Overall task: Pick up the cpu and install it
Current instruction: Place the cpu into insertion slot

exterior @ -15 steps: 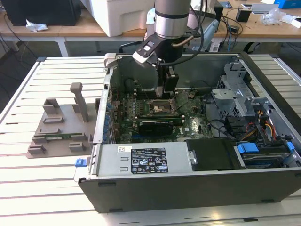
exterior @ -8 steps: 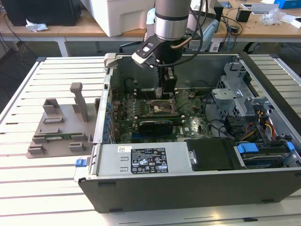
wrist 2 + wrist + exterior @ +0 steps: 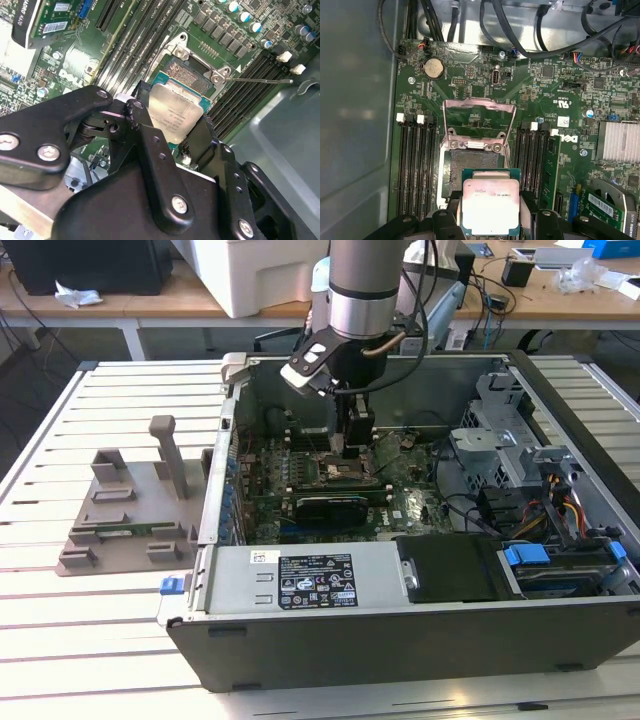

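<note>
The cpu (image 3: 490, 206), a flat square chip with a silvery top and green rim, sits between my gripper's (image 3: 490, 222) black fingers (image 3: 445, 220), which are shut on its two sides. It hangs over the near part of the open socket (image 3: 470, 162) on the green motherboard (image 3: 560, 85); the socket's metal load plate (image 3: 479, 117) stands raised behind it. In the second wrist view the cpu (image 3: 175, 112) partly covers the socket (image 3: 190, 75). In the exterior view my gripper (image 3: 345, 447) reaches down into the open computer case (image 3: 400, 630).
Memory slots (image 3: 412, 165) flank the socket on both sides. A black card (image 3: 330, 506) lies on the board near the gripper. Cables and drive bays (image 3: 540, 490) fill the case at the exterior view's right. A grey fixture (image 3: 125, 510) holding a green memory stick stands outside the case.
</note>
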